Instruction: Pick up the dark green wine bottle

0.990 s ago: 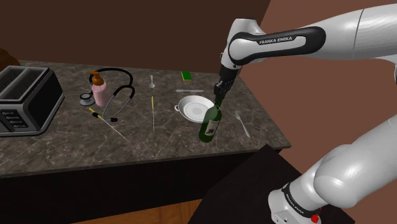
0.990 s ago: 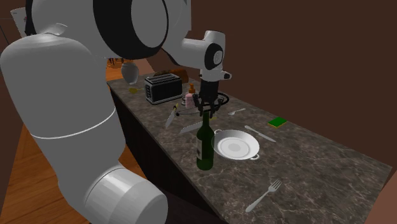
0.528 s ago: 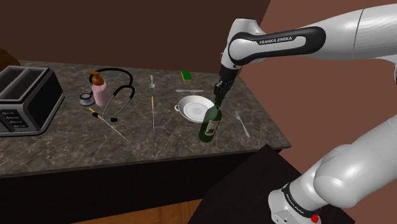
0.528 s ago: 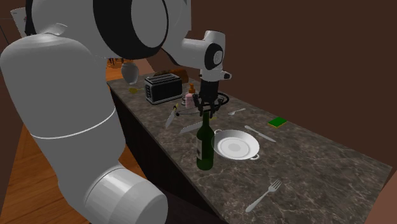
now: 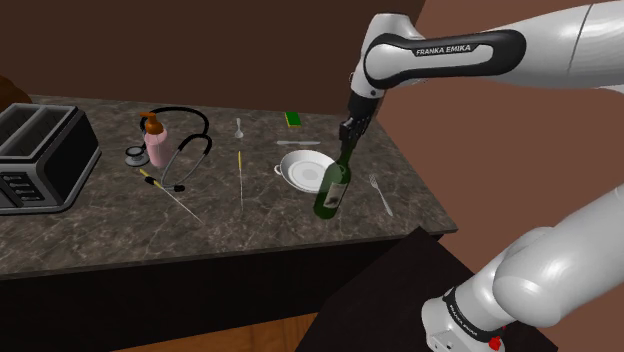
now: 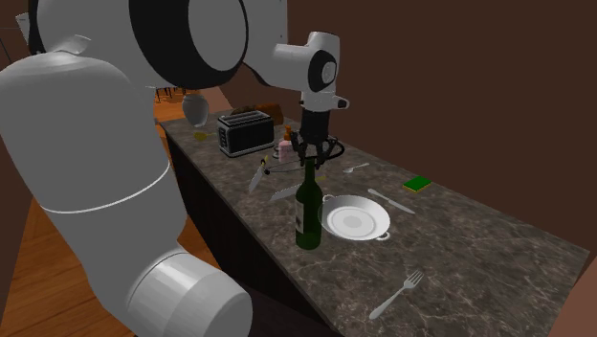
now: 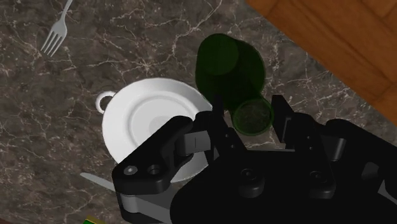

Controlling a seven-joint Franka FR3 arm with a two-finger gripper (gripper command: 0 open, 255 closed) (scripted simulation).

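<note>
Marbled dark countertop under green bottle, brown walls, wooden floor alongside

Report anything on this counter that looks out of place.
The stethoscope lies on the counter beside the pink bottle, odd among a toaster, plate and fork. The gripper holds the wine bottle by its neck; nothing looks spilled.

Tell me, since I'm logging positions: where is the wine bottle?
Shoulder view: the wine bottle is right of centre, between the white plate and the fork, its neck in the jaws.
</note>
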